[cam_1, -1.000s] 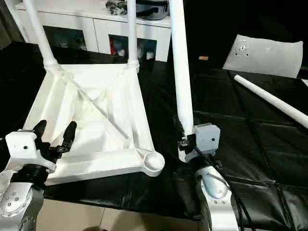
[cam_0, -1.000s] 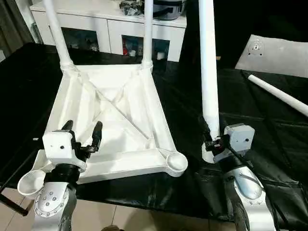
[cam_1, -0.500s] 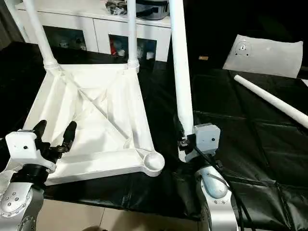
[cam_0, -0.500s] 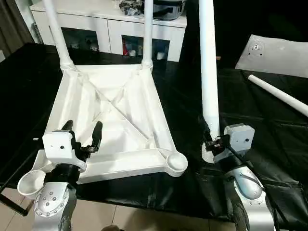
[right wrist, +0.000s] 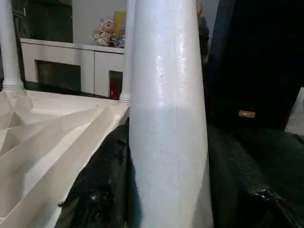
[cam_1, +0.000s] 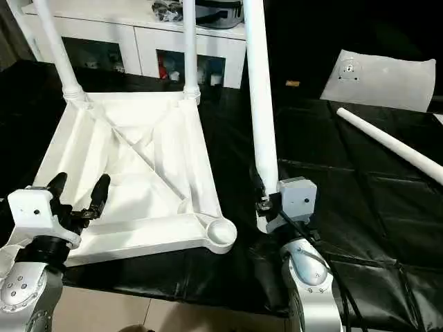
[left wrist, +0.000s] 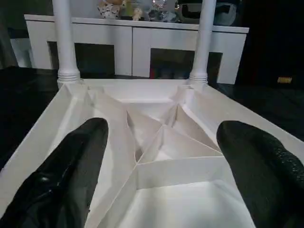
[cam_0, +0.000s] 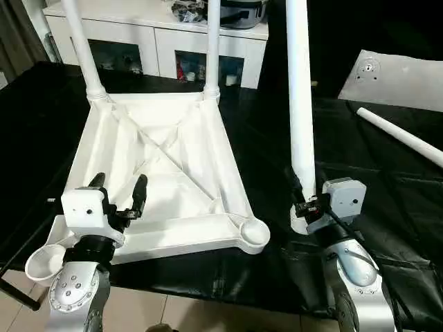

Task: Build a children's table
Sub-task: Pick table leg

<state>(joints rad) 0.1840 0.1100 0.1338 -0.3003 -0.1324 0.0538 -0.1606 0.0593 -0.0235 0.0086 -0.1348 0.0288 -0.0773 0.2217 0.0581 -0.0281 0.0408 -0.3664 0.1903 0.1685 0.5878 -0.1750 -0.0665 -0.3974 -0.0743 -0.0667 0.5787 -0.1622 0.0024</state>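
The tabletop [cam_0: 166, 173] lies upside down on the black worktop [cam_0: 387, 173], ribbed underside facing up, and the left gripper [cam_0: 118, 188] hangs over its near edge with the two black fingers [left wrist: 71, 166] spread wide, nothing between them. Straight ahead of that gripper, past the crossing ribs, two legs are already standing in the far corner sockets: the far-left leg [cam_0: 83, 48] and the far-right leg [cam_0: 212, 45], both upright. Just to the outer side of the left gripper, the near-left socket [cam_0: 43, 263] is an open round cup hanging past the worktop's edge; on the gripper's inner side, toward the other arm, the near-right socket [cam_0: 254, 234] is open too.

Over to the right gripper [cam_0: 299, 197]: it is pinching the third leg [cam_0: 300, 97] low down, fingers [right wrist: 99, 190] pressed against both sides of the tube (the wrist view shows the tube snug between them). That leg rises upright from the gripper, its foot held in the air above the worktop just beside the near-right socket, not in it.

Well beyond the right gripper and out to its side, a fourth leg [cam_0: 401, 136] lies flat on the worktop, and past it sits a flat white panel [cam_0: 394, 79]. A white cabinet [cam_0: 152, 38] stands behind the worktop.
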